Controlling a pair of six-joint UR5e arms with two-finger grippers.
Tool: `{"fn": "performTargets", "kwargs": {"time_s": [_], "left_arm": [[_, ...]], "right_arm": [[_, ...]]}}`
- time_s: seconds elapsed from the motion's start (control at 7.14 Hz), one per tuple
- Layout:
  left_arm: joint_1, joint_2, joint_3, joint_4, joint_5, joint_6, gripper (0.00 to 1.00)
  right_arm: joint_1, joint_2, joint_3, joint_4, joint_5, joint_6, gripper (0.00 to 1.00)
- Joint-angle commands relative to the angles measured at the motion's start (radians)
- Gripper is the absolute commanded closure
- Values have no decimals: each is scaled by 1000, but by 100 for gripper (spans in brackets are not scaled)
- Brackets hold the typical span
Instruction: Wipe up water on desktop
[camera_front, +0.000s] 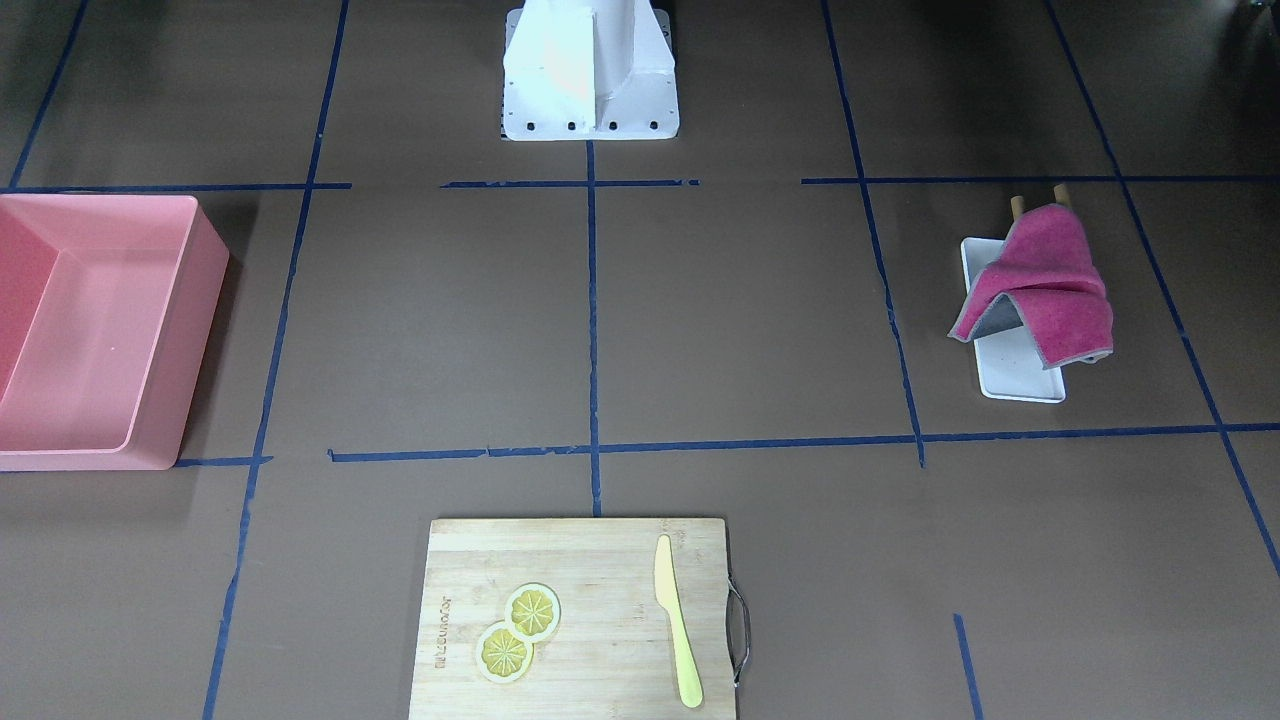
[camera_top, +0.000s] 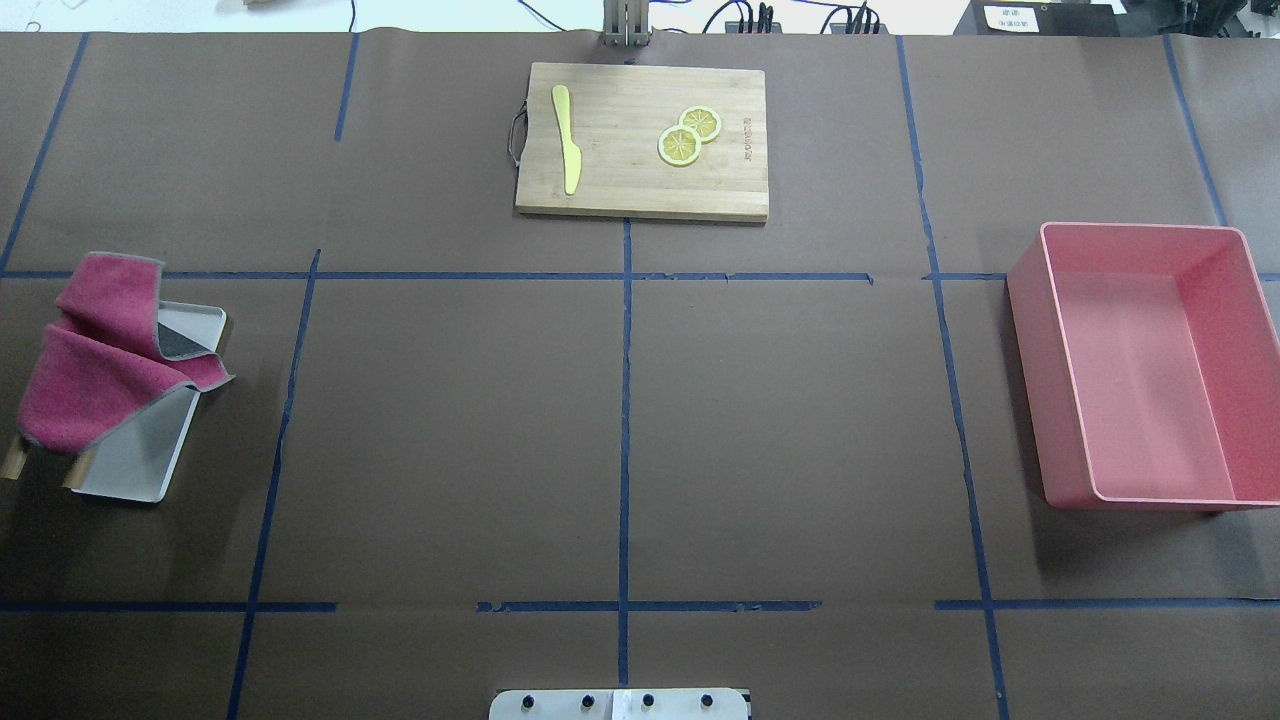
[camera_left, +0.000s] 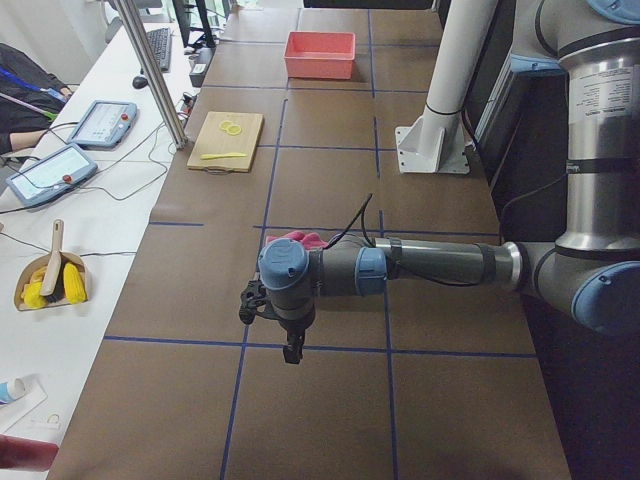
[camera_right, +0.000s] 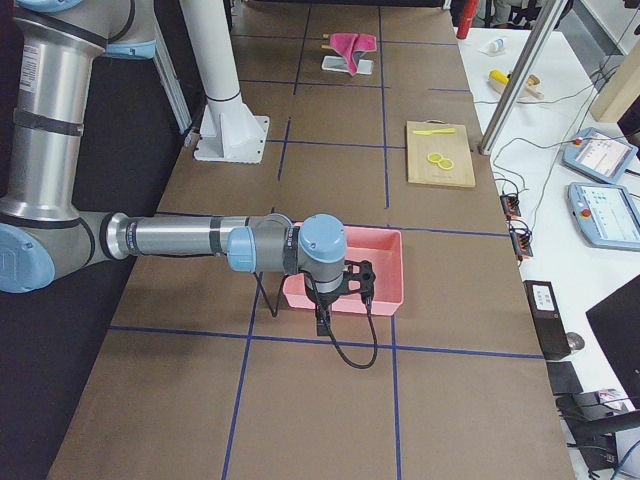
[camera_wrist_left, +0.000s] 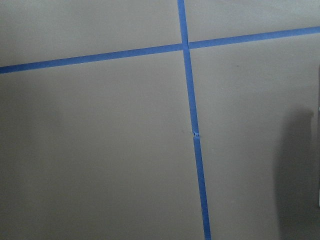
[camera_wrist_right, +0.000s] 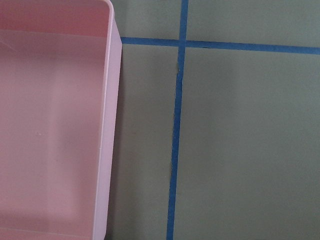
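Apparently pre-start: cloth not picked up, no wet patch visible

Tabletop (camera_top: 450, 430) is the brown sheet with blue tape lines and runs under everything. No puddle or sheen shows on it in any view, so I cannot tell where the water is.

Magenta cloth (camera_top: 95, 350) is draped half over a white tray (camera_top: 130, 470) on the robot's left side, with two wooden pegs poking out under it. Pink bin (camera_top: 1140, 228) sits on the right side. Cutting board (camera_top: 640, 190), with a yellow knife (camera_top: 567, 150) and lemon slices (camera_top: 688, 135), lies at the far edge.

Left pincer (camera_left: 292, 355) hangs pointing down over bare tabletop near the cloth. Right pincer (camera_right: 322, 320) hangs beside the bin. Both appear only in the side views, so I cannot tell whether either is released or clenched. Neither is grasping anything that I can see.

Risks from here, as a judgement:
- Cloth may snag on the pegs, so a pull could drag or tip the light tray.
- A pinch on one loose fold could give a trailing cloth and poor contact when wiping.
- With no spill visible, the wipe could land on a dry patch.
- A wide sweep toward the far edge could nudge the board or knife.
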Motion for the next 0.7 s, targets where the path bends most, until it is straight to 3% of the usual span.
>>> {"fn": "performTargets", "kwargs": {"time_s": [0.0, 0.56], "left_arm": [[2, 1, -11, 1, 9, 5, 0], [6, -69, -2, -47, 15, -1, 0]], "right_arm": [[0, 0, 1, 0, 2, 1, 0], [-2, 0, 10, -2, 2, 1, 0]]}}
